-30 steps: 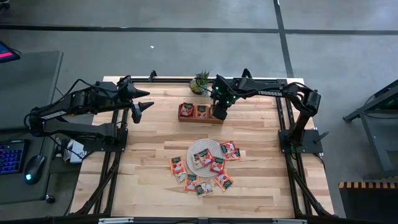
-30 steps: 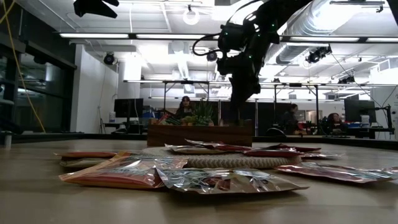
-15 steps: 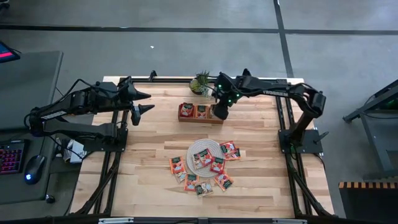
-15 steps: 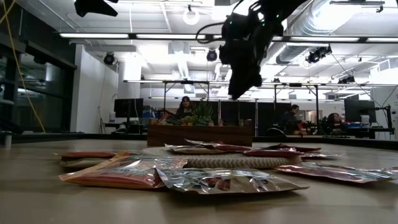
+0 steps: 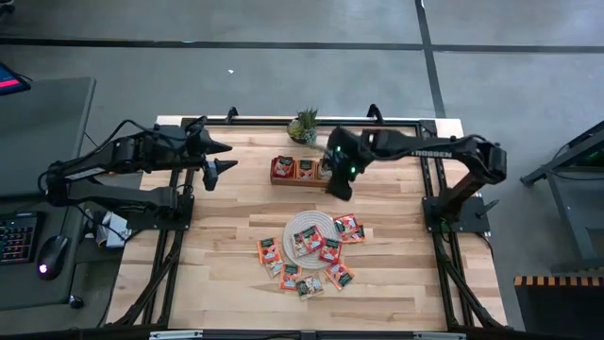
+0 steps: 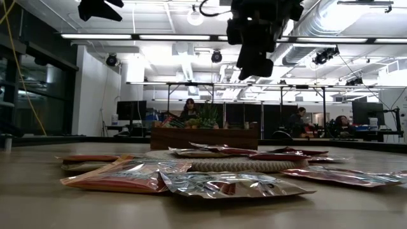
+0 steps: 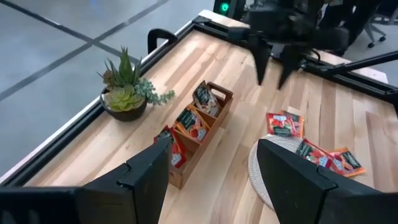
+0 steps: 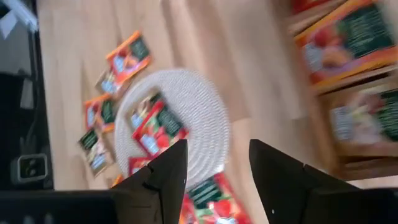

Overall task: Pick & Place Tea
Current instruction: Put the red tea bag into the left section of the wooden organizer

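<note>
Several orange-red tea sachets [image 5: 307, 253] lie flat on the round woven mat [image 5: 294, 227] and on the table in front of it. More tea stands on edge in the wooden tray [image 5: 302, 172], one packet [image 7: 204, 97] in its right-end compartment. My right gripper [image 5: 340, 189] hangs open and empty above the table between the tray and the mat; its two spread fingers also show in the left wrist view [image 7: 272, 70]. My left gripper [image 5: 229, 155] waits open and raised at the far left.
A small potted plant [image 5: 304, 126] stands at the far edge behind the tray. Black frame rails [image 5: 429, 189] run along the table's sides. Bare wood lies left of the mat and along the near edge.
My right gripper has risen out of the tray's right end and moved toward the near edge, coming over the gap between tray and mat. A sachet now shows in the compartment it left. My left arm has kept still.
</note>
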Action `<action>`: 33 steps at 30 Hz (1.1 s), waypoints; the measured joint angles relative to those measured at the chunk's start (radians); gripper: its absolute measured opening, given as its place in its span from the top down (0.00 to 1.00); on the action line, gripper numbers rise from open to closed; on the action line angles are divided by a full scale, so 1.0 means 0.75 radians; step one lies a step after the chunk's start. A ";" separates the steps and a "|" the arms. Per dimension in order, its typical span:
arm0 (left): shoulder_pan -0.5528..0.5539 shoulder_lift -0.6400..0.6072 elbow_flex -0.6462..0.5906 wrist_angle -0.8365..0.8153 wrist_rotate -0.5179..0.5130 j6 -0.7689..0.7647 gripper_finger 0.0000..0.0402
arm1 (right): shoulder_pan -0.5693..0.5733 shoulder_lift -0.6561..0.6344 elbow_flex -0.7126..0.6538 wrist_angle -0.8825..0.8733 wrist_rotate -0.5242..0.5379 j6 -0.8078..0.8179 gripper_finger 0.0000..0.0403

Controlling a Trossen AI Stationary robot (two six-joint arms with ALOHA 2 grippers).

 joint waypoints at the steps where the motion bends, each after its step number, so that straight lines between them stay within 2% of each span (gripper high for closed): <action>1: -0.001 0.007 0.000 0.001 -0.005 -0.001 0.42 | 0.027 0.000 -0.018 0.020 0.000 0.015 0.58; 4: 0.000 0.018 0.000 0.004 -0.011 -0.005 0.42 | 0.102 0.000 -0.090 0.102 0.005 0.064 0.58; 9: 0.000 0.039 0.000 0.004 -0.012 -0.039 0.42 | 0.202 0.000 -0.274 0.375 0.040 0.171 0.58; 16: 0.000 0.094 0.000 0.005 -0.005 -0.092 0.42 | 0.275 0.001 -0.491 0.748 0.114 0.292 0.58; 19: -0.001 0.112 -0.055 0.060 0.027 -0.126 0.42 | 0.301 0.005 -0.545 0.856 0.142 0.302 0.58; 27: -0.004 0.101 -0.413 0.497 0.192 -0.379 0.42 | 0.360 0.045 -0.571 0.927 0.257 0.261 0.58; 33: -0.113 0.151 -0.603 0.828 0.224 -0.557 0.42 | 0.377 0.120 -0.595 1.017 0.311 0.275 0.58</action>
